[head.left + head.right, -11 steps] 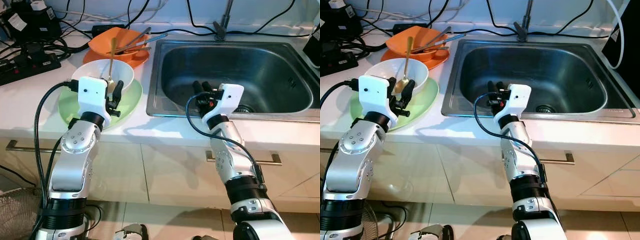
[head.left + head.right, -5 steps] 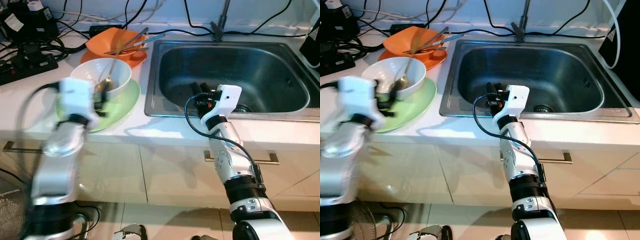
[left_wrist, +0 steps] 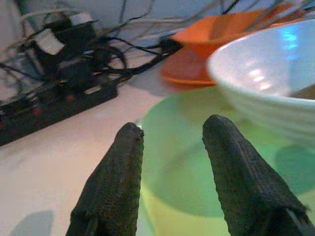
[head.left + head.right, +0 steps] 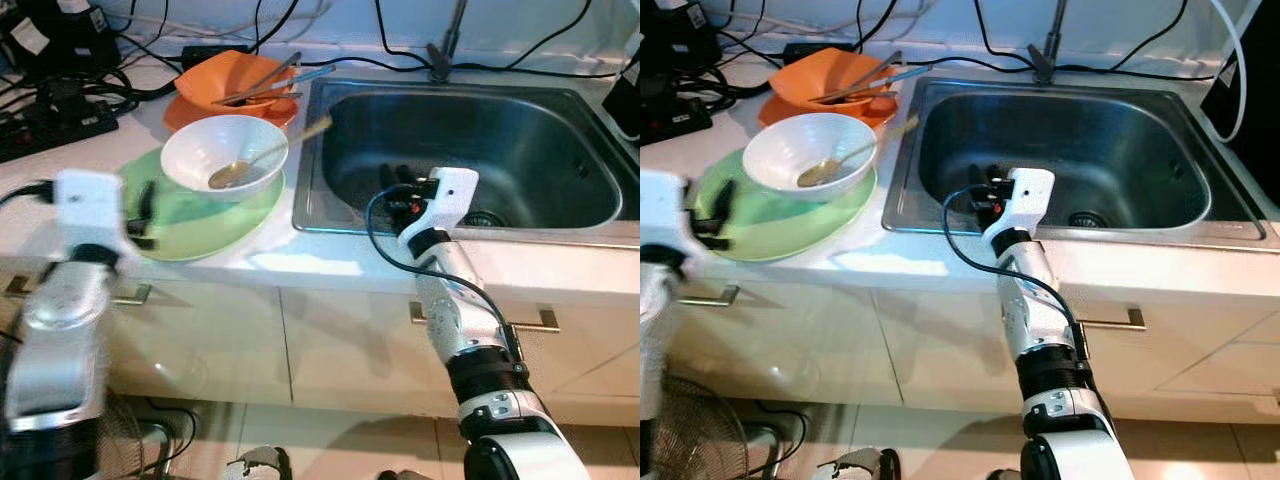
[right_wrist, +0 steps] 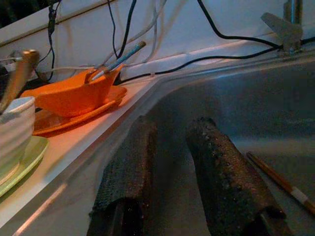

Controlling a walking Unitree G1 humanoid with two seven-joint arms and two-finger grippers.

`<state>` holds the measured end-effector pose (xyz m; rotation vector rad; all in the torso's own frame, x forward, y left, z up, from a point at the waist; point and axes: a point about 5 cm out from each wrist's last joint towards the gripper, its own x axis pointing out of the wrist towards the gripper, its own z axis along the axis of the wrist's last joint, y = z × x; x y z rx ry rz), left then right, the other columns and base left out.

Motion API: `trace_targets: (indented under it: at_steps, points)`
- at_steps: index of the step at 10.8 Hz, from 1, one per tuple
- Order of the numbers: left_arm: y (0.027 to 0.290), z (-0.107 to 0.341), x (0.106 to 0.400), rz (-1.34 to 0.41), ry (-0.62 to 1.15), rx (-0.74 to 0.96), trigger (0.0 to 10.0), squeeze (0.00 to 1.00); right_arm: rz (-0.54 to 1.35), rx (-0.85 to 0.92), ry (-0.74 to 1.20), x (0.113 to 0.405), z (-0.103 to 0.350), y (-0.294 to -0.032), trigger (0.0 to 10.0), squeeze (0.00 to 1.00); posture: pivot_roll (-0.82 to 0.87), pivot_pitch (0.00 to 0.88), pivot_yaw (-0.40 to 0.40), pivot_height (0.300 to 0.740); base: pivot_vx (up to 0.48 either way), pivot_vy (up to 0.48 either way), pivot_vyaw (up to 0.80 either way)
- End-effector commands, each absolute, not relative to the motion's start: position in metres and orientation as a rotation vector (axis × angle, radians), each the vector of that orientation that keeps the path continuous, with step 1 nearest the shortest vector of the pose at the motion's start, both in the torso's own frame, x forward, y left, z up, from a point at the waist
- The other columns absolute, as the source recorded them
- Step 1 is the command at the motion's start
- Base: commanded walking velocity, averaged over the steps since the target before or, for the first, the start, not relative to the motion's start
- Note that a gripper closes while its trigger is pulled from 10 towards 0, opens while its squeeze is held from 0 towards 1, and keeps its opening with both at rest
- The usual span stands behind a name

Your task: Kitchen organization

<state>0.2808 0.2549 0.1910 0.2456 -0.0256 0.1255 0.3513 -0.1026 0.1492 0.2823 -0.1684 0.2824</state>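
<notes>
While your left claw [image 3: 170,167] hangs spread at the green plate's [image 4: 200,215] 9 o'clock rim, gripping nothing, the white bowl [image 4: 225,155] sits on that plate, spoon [image 4: 265,160] overhanging toward 2 o'clock. A nudge could tip it into the sink [image 4: 470,150]. Right claw [image 5: 184,167]: slightly parted, empty, over the basin.

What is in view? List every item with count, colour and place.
Sink: one, steel, set in the counter.
Tap: one, grey, behind the sink.
Green plate: one, on the counter beside the sink.
White bowl: one, on the green plate.
Spoon: one, gold, in the white bowl.
Orange bowl: one, on an orange plate, utensils inside.
Chopstick: one, brown, in the sink.
Cables: black, behind the dishes.
Left claw: open, at the green plate's rim.
Right claw: open, over the sink.
</notes>
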Motion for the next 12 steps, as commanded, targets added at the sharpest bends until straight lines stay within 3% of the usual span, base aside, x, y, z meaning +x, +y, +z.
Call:
trace_targets:
  at_steps: [1,3,4,6,8,12]
  points:
    - [0.26,0.191,0.281,0.141,-0.019,0.257,10.0,0.0,0.29,0.278,-0.178,0.353,0.153,-0.101,10.0,0.0,0.19,0.063,0.011,0.74,0.0,0.0,0.0]
    - [0.277,0.207,0.284,0.231,-0.076,0.333,10.0,0.0,0.283,0.28,-0.181,0.353,0.152,-0.102,10.0,0.0,0.18,0.035,0.025,0.74,0.0,0.0,0.0]
    - [0.273,0.227,0.288,0.239,-0.182,0.333,10.0,0.0,0.279,0.282,-0.179,0.353,0.15,-0.102,10.0,0.0,0.18,0.027,0.027,0.74,0.0,0.0,0.0]
    - [0.217,0.241,0.298,-0.056,-0.285,0.223,10.0,0.0,0.272,0.284,-0.181,0.353,0.151,-0.103,10.0,0.0,0.16,0.031,0.028,0.74,0.0,0.0,0.0]
    - [0.187,0.24,0.301,-0.199,-0.3,0.149,10.0,0.0,0.264,0.283,-0.182,0.353,0.151,-0.105,10.0,0.0,0.16,0.034,0.03,0.74,0.0,0.0,0.0]
    - [0.166,0.207,0.303,-0.285,-0.163,0.12,10.0,0.0,0.252,0.281,-0.184,0.353,0.151,-0.107,10.0,0.0,0.15,0.041,0.032,0.74,0.0,0.0,0.0]
